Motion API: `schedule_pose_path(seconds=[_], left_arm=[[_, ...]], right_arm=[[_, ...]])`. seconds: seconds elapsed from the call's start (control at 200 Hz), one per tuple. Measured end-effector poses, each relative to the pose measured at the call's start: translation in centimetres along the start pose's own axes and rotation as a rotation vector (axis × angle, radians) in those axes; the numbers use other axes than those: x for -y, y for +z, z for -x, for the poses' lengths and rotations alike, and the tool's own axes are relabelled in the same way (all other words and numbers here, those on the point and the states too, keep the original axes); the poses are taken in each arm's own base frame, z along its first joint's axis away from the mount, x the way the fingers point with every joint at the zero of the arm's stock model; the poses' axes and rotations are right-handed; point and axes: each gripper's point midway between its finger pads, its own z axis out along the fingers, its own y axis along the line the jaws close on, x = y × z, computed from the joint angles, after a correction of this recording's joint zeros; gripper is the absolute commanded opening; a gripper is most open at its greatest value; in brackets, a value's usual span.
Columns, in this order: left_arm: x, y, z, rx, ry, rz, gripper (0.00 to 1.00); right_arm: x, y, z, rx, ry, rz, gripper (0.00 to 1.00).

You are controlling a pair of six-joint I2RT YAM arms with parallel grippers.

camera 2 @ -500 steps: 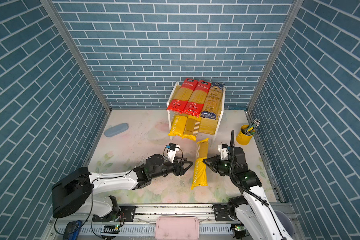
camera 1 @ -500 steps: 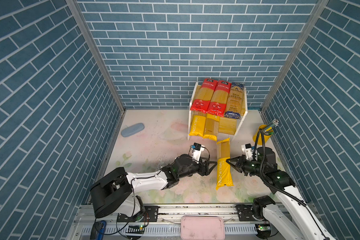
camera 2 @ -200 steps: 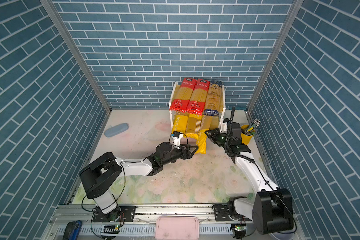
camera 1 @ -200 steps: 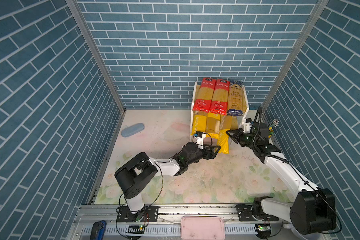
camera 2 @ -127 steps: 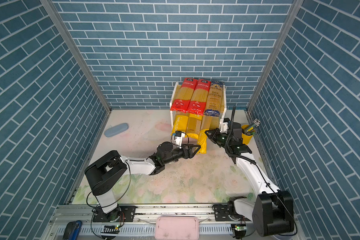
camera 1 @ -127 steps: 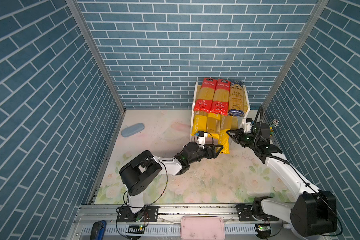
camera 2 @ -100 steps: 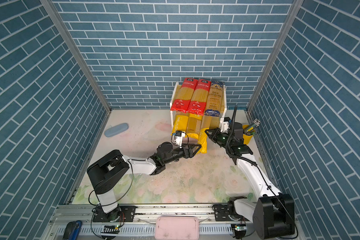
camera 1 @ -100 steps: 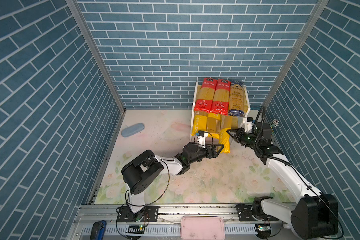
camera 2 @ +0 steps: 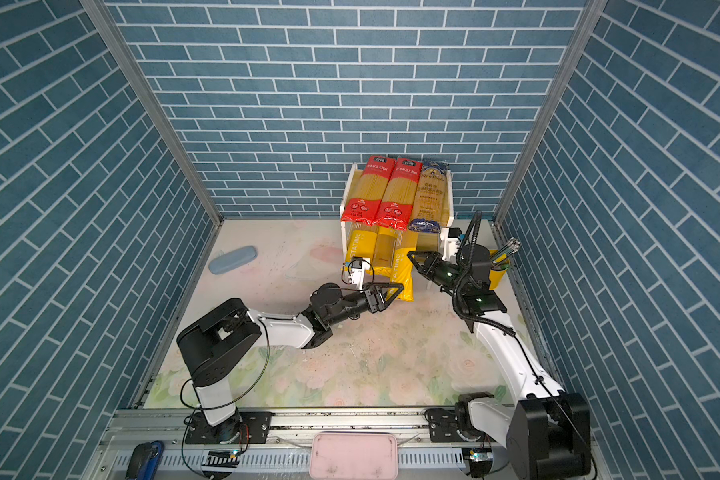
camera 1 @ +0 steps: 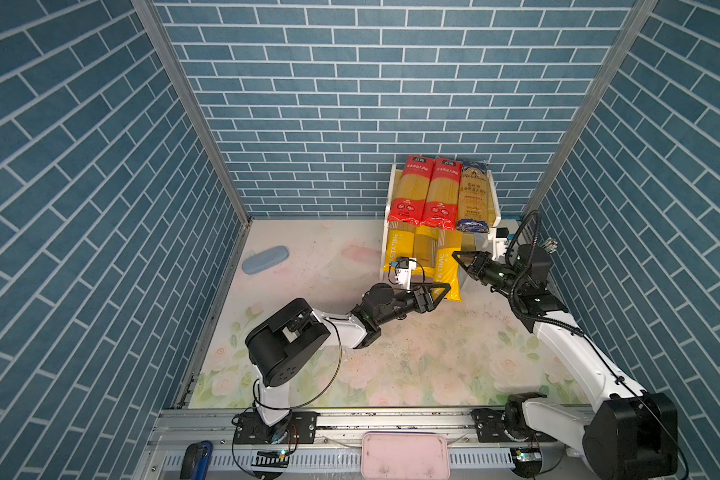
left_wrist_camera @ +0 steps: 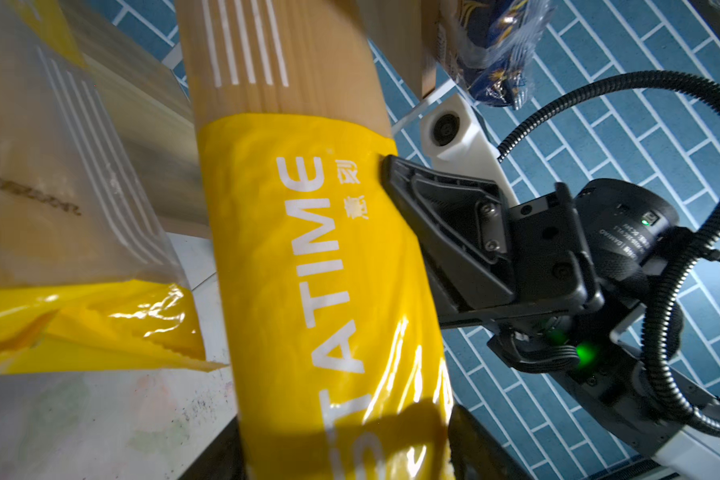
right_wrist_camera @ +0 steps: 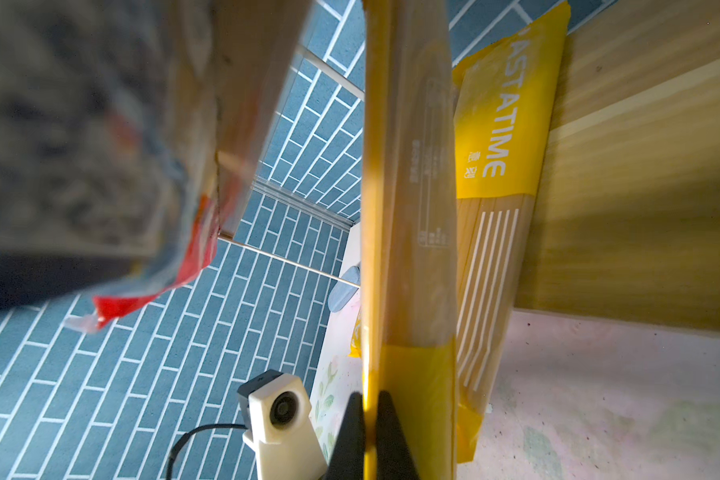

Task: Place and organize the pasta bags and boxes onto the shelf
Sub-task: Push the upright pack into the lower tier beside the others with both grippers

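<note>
the right gripper (camera 1: pixel 458 255) is closed tight on the side seam of a yellow pastatime packet (camera 1: pixel 444 272). in the right wrist view its fingers (right_wrist_camera: pixel 391 440) are seen pinched together on the thin yellow edge. the left gripper (camera 1: pixel 439 293) is set at the same packet's near end, with its fingers (left_wrist_camera: pixel 472 449) apart on either side of the wrapper. whether they press on it cannot be told.

the shelf (camera 1: pixel 494 205) is placed at the far right corner of the tabletop (camera 1: pixel 433 357). the gripped packet is run in at the right of the lower board (right_wrist_camera: pixel 641 187), its near end projecting onto the tabletop in front. a striped packet (camera 1: pixel 425 249) is laid just beside it in the middle, and a second pastatime packet (camera 1: pixel 395 249) at the left. on the upper board two red packets (camera 1: pixel 408 191) and a blue-ended packet (camera 1: pixel 474 195) are laid side by side.

on the gripped packet "atime" is read in white letters in the left wrist view, with two small chinese characters beside it. "astatime" is read on the far yellow end of the striped packet in the right wrist view. the white print on the red packets and the gold script on the blue-ended one are too small to be read.
</note>
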Motion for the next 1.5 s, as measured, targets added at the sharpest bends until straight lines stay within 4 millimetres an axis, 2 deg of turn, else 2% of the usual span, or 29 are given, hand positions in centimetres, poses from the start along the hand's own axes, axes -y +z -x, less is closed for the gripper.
schedule_pose_path(seconds=[0.275,0.38,0.56,0.79,1.035,1.1,1.215,1.32,1.5], left_arm=[[-0.9,-0.1,0.4,0.007,-0.022,0.02,0.37],[-1.7,-0.1,0.3,0.008,-0.033,0.043,0.33],[-2.9,-0.1,-0.3,-0.001,-0.056,0.075,0.19],[-3.9,-0.1,-0.2,0.02,-0.083,0.112,0.06],[-4.5,-0.1,0.6,0.07,-0.125,0.147,0.0],[-4.6,-0.1,0.8,0.085,-0.136,0.154,0.0],[-4.6,0.0,1.2,0.111,-0.148,0.162,0.0],[-4.6,0.3,1.6,0.143,-0.16,0.172,0.0],[-4.7,1.5,0.9,0.173,-0.19,0.176,0.0]], right_arm=[[1.4,0.4,0.3,0.018,0.016,-0.04,0.0],[2.6,0.7,0.0,0.022,0.033,-0.068,0.0],[4.3,0.7,-0.4,0.032,0.06,-0.123,0.13],[6.0,0.6,-0.1,0.066,0.09,-0.199,0.25],[7.3,0.4,-0.5,0.076,0.114,-0.259,0.38],[7.3,0.4,-0.6,0.078,0.112,-0.268,0.45],[7.3,-0.2,-1.3,0.077,0.114,-0.284,0.62],[7.4,-0.8,-2.7,0.062,0.116,-0.294,0.65],[8.6,-1.4,-5.0,0.031,0.133,-0.33,0.69]])
